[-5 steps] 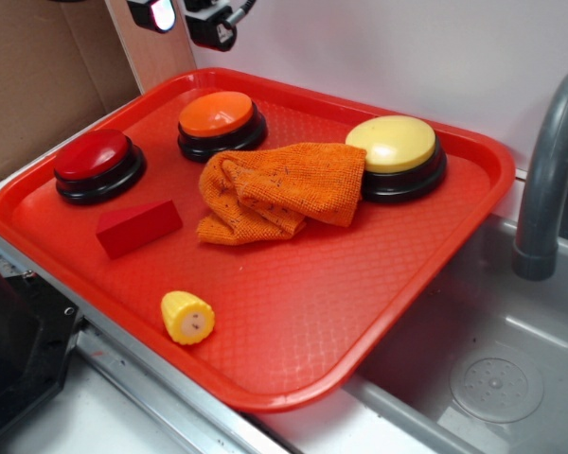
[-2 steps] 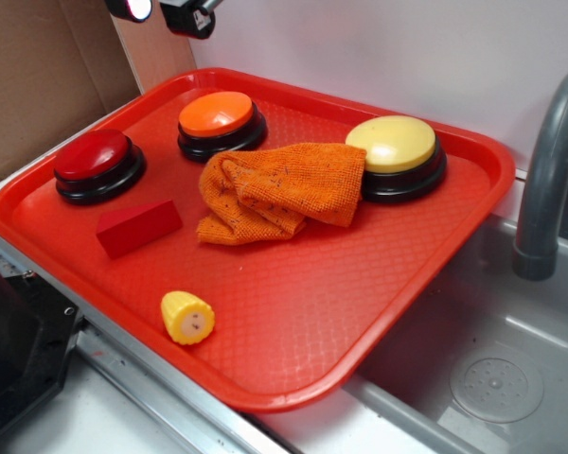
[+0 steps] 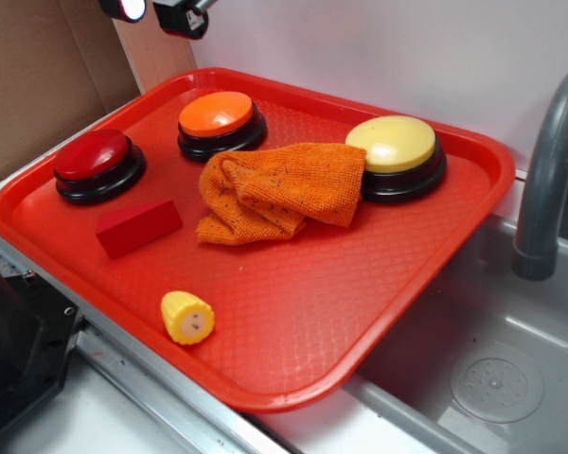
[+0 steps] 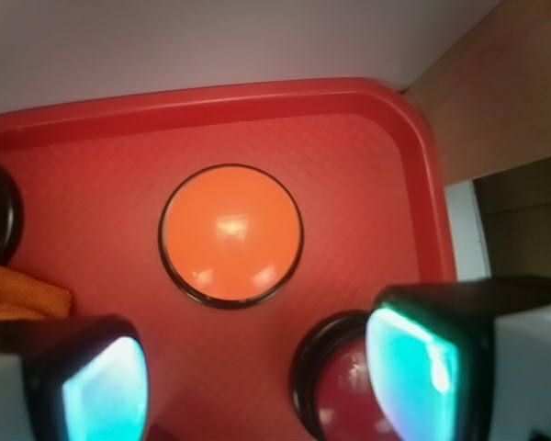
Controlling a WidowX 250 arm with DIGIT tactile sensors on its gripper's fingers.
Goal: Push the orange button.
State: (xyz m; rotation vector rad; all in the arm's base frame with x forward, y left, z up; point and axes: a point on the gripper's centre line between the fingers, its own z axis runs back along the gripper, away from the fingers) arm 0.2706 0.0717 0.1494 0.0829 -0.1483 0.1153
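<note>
The orange button (image 3: 218,115) has a glossy orange dome on a black base and sits at the back left of the red tray (image 3: 293,312). In the wrist view it (image 4: 230,233) lies straight below, ahead of the fingertips. My gripper (image 3: 156,11) hangs high above the tray's back left corner, only its tips showing at the top edge. In the wrist view the gripper (image 4: 257,377) is open and empty, with one finger (image 4: 106,386) at the left and the other at the right, well above the tray.
A red button (image 3: 97,163) sits at the tray's left, a larger yellow button (image 3: 395,151) at the back right. A crumpled orange cloth (image 3: 279,189), a red wedge block (image 3: 137,225) and a toy corn piece (image 3: 187,317) lie on the tray. A sink (image 3: 497,378) with a grey faucet (image 3: 549,180) is at the right.
My gripper has risen and shifted left, leaving only its tips at the top edge. Nothing on the tray has moved.
</note>
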